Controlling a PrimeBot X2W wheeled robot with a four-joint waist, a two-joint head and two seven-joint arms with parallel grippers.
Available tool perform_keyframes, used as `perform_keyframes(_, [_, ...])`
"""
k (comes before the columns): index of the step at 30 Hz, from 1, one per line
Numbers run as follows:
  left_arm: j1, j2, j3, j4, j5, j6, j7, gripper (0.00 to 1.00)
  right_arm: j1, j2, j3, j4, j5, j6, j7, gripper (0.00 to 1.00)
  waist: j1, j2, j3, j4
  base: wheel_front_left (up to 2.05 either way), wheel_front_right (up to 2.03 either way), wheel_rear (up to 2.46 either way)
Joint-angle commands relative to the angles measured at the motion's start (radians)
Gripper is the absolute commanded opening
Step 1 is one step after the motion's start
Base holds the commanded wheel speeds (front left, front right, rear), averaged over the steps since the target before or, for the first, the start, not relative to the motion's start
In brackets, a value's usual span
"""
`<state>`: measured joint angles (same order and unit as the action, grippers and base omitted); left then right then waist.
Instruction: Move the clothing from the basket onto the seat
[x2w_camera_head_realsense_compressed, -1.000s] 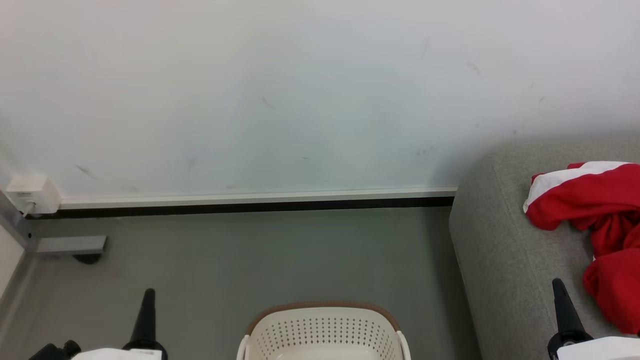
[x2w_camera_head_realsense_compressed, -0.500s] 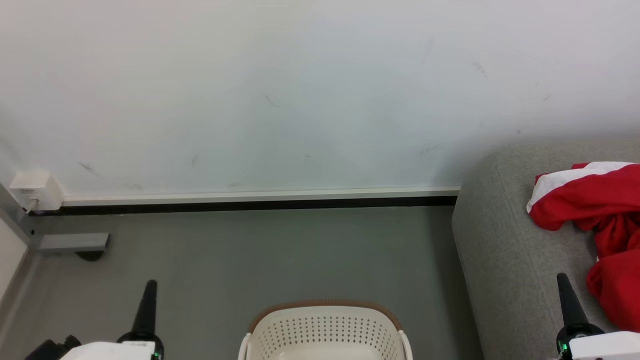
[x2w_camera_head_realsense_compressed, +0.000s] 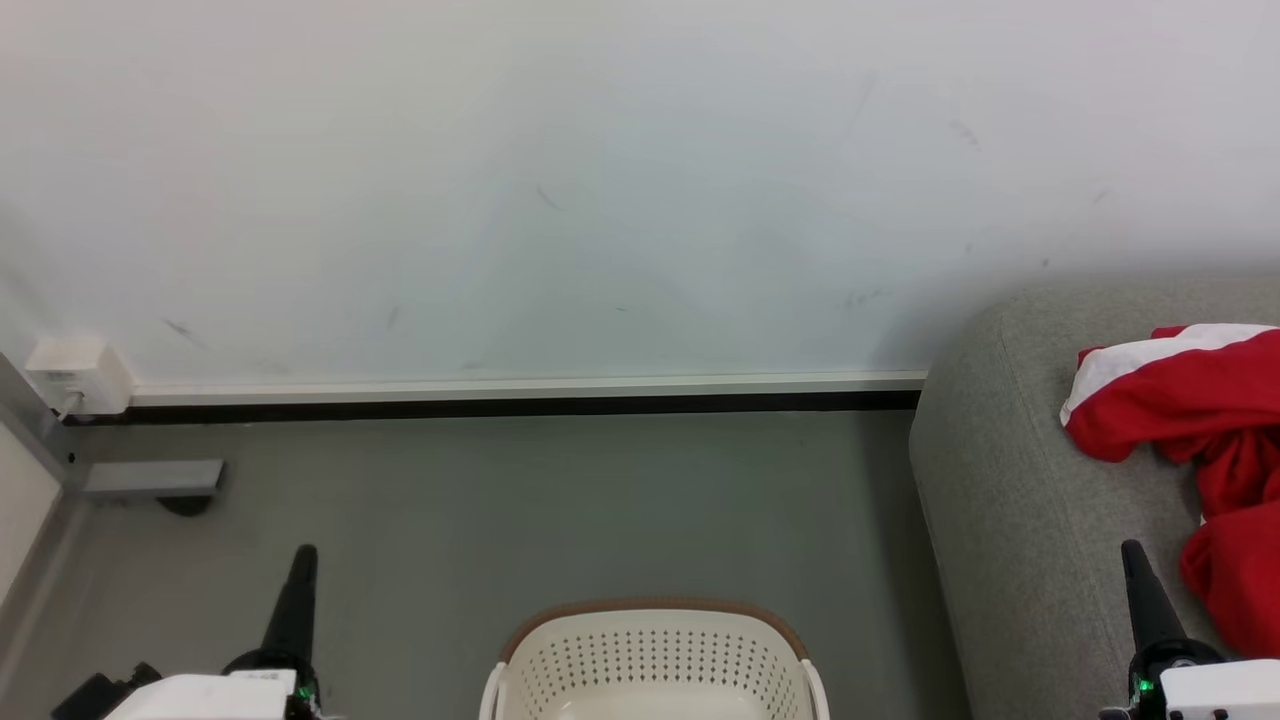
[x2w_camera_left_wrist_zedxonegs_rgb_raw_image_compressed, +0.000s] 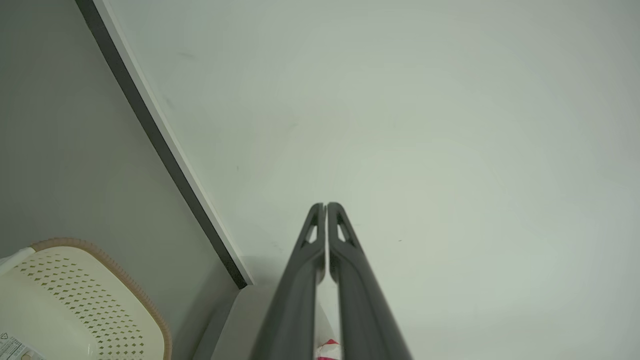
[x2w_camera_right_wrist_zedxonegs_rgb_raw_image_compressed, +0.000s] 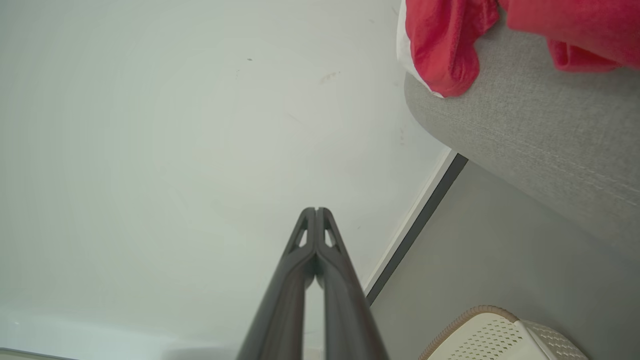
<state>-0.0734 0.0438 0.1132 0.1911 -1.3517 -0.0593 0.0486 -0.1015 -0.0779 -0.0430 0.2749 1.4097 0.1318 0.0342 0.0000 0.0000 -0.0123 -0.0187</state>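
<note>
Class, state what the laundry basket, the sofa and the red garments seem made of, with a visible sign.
Laundry basket: probably moulded plastic, smooth cream wall, regular holes. Sofa: woven fabric upholstery, matt grey, visible weave. Red garments: soft cloth, fibre unclear; crumpled folds.

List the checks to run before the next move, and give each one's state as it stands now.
1. Left gripper shut, holding nothing: ok.
2. Right gripper shut, holding nothing: ok.
3. Clothing lying on the seat: ok.
4. Basket upright on the floor beside the seat: ok.
5. Basket emptied: cannot tell. Its bottom lies past the pictures' edges, though the walls that show bear no cloth.
</note>
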Motion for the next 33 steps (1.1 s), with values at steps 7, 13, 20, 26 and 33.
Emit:
perform_keyframes(7, [-0.019, 0.009, 0.003, -0.012, -0.076, 0.002, 0.019, 0.00, -0.024, -0.003, -0.014, -0.011, 0.066, -0.002, 0.016, 0.00, 0.0000, 0.0000, 0.002, 0.004, 0.00, 0.00, 0.00])
perform_keyframes(13, [-0.023, 0.009, 0.003, -0.015, -0.120, 0.002, 0.031, 0.00, -0.023, -0.003, -0.019, -0.013, 0.106, -0.002, 0.025, 0.00, 0.0000, 0.0000, 0.004, 0.007, 0.00, 0.00, 0.00])
perform_keyframes(20, [-0.028, 0.009, 0.004, -0.019, -0.171, 0.003, 0.044, 0.00, -0.026, -0.004, -0.025, -0.014, 0.155, -0.002, 0.035, 0.00, 0.0000, 0.0000, 0.006, 0.011, 0.00, 0.00, 0.00])
perform_keyframes(26, [-0.031, 0.010, 0.004, -0.022, -0.217, 0.003, 0.056, 0.00, -0.028, -0.006, -0.029, -0.016, 0.196, -0.002, 0.043, 0.00, 0.0000, 0.0000, 0.007, 0.014, 0.00, 0.00, 0.00])
perform_keyframes(33, [-0.036, 0.010, 0.004, -0.024, -0.262, 0.003, 0.068, 0.00, -0.031, -0.007, -0.034, -0.018, 0.240, -0.002, 0.050, 0.00, 0.0000, 0.0000, 0.009, 0.018, 0.00, 0.00, 0.00])
